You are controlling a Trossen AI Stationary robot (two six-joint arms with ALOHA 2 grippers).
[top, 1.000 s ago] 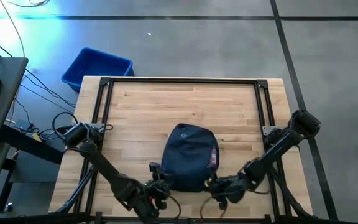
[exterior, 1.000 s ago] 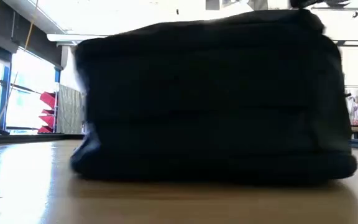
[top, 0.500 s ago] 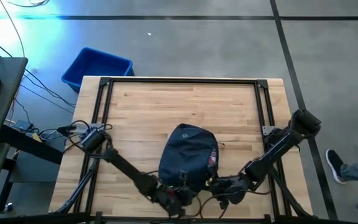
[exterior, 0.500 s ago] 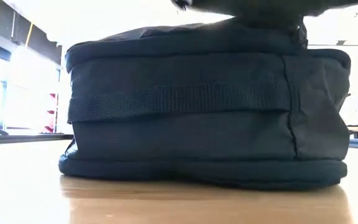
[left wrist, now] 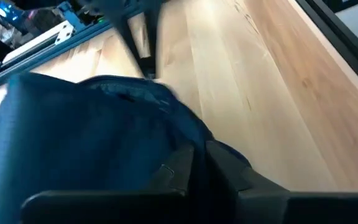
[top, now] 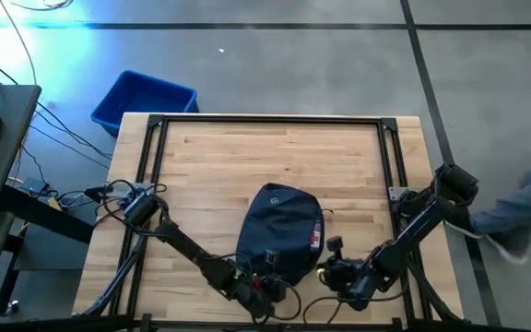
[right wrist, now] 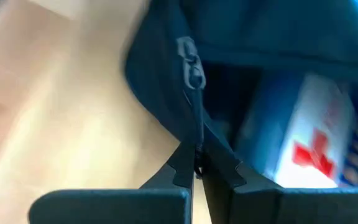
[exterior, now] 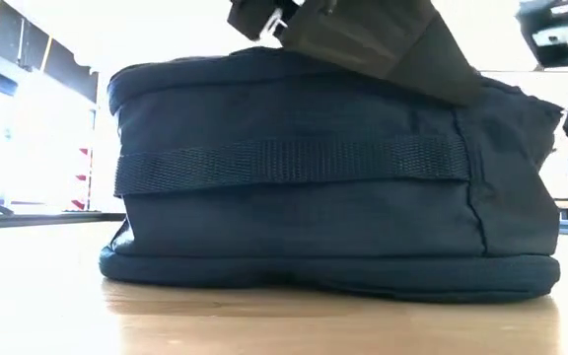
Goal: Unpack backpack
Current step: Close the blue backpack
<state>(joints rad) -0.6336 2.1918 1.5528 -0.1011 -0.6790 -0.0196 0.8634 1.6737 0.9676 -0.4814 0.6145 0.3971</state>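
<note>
Near the front edge of the desk (top: 247, 157), about in the middle, I see the backpack (top: 279, 232) lying flat, with its zipper partly open and a white item with a red cross (right wrist: 312, 146) visible inside. My left gripper (top: 264, 277) is closed on the backpack's fabric at the front edge. My right gripper (top: 332, 269) is just beside the bag and is pinched closed on the zipper pull cord (right wrist: 197, 118). Beyond the desk stands a blue bin (top: 144, 100) on the floor.

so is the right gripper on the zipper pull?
Yes, the right gripper is shut on the cord of the zipper pull at the backpack's opening.
</note>
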